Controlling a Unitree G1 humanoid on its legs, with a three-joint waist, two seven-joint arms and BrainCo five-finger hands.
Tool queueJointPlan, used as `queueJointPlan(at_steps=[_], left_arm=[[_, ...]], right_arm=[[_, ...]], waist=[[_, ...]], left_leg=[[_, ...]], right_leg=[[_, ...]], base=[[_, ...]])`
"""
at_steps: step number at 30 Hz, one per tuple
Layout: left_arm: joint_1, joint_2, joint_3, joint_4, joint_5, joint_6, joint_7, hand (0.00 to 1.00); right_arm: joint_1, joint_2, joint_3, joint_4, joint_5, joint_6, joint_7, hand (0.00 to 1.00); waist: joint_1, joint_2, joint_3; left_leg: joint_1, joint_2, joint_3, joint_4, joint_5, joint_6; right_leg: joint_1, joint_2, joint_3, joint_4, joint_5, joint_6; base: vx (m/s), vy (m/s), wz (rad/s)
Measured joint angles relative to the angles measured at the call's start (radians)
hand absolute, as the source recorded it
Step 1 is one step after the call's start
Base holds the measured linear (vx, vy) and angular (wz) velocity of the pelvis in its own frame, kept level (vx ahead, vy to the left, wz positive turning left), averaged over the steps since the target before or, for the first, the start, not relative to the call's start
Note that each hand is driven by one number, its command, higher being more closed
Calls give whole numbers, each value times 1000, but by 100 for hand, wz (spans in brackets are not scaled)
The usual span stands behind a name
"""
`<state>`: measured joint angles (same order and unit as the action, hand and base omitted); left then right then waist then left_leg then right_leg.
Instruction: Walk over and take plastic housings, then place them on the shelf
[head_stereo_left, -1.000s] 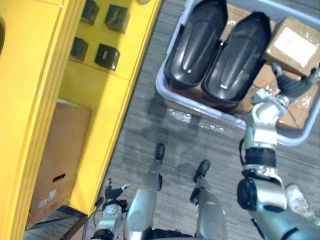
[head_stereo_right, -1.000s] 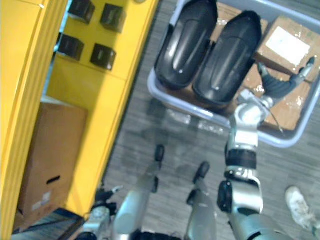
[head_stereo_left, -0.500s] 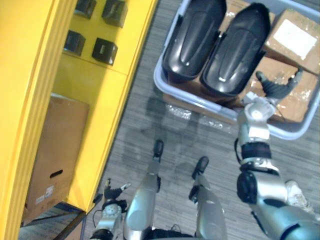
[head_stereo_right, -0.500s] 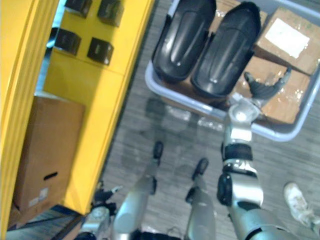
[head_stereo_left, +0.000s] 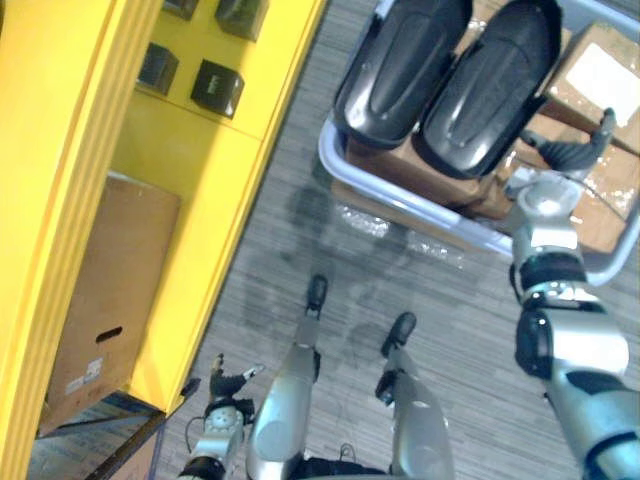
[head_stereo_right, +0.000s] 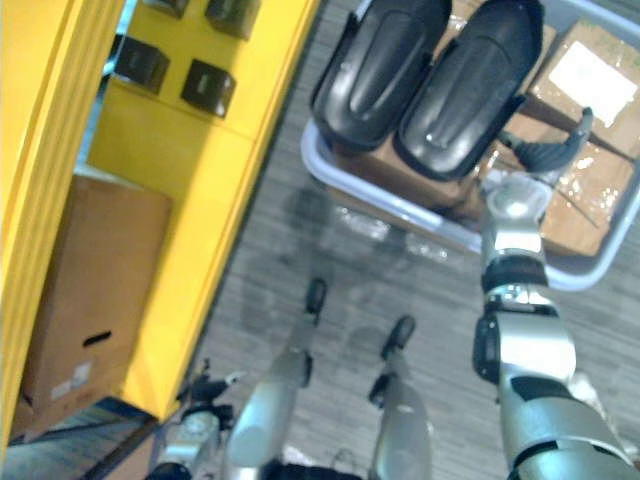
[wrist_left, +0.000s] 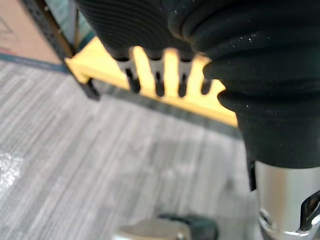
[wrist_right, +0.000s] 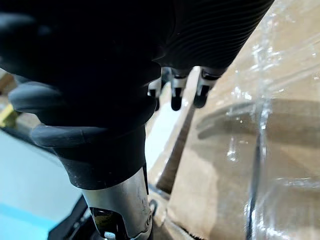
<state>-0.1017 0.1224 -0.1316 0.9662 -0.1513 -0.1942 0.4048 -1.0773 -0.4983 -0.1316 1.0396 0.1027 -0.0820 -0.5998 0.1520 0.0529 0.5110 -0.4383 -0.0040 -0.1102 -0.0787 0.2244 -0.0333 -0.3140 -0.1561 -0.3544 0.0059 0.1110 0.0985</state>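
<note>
Right robot hand (head_stereo_left: 562, 152), fingers relaxed and empty, hovers over wrapped boxes (head_stereo_left: 600, 80). The nearest black plastic housing (head_stereo_left: 490, 85) lies just to its left, so it should shift left before closing on the housing's edge. Left robot hand (head_stereo_left: 226, 384) hangs open.

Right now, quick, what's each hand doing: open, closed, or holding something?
Left hand: open, holding nothing, down beside the yellow shelf.
Right hand: open, holding nothing, over the wrapped cardboard boxes.

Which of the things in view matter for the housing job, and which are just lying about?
Job:
- housings, two, black, side by side in the bin
- yellow shelf
- right hand, open, over the bin
- left hand, open, low by the shelf

Lying about:
- cardboard boxes in the bin
- brown carton on the shelf
- small black boxes on the shelf
</note>
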Motion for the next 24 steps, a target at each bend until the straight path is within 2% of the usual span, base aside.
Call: queueJointPlan(at_steps=[8,11,13,16,18,21,24], left_arm=[[-19,0,-3,24,-5,-1,0,0],[-26,0,-4,26,-7,-1,0,0],[-27,0,-3,26,-8,-1,1,0],[-27,-2,2,26,-10,0,5,0],[-27,-3,6,24,-29,1,7,0],[-27,-6,19,18,-32,1,14,0],[-27,-10,43,14,-31,1,16,0]], right_arm=[[-2,1,7,-13,0,1,8,0],[14,23,-2,-102,-2,4,-11,0],[29,53,-26,-188,-13,5,-33,0],[90,126,-76,-408,-49,8,-78,0],[149,206,-102,-575,-103,15,-114,0],[196,290,-121,-690,-181,21,-154,0],[211,312,-124,-713,-226,21,-177,0]], waist=[[0,0,0],[-1,0,0],[-2,0,0],[-5,0,0],[-10,0,0],[-19,-2,1],[-29,-8,5]], left_leg=[[0,3,1,0,2,-2],[1,4,7,0,2,-2],[2,6,11,0,2,-2],[4,9,16,0,2,-3],[7,10,23,0,1,-3],[14,10,38,0,-2,-4],[15,11,40,-1,-3,-5]], right_leg=[[0,2,0,0,0,0],[-1,2,3,-2,0,-1],[-1,3,5,-3,1,-1],[-2,6,9,-5,1,-1],[-2,6,16,-6,1,-2],[-2,4,28,-6,1,-2],[-3,4,29,-5,0,-2]], base=[[0,0,0],[11,-13,-3],[19,-23,-6],[20,-23,-5],[14,-14,-8],[7,-12,-12],[-7,-13,-5]])
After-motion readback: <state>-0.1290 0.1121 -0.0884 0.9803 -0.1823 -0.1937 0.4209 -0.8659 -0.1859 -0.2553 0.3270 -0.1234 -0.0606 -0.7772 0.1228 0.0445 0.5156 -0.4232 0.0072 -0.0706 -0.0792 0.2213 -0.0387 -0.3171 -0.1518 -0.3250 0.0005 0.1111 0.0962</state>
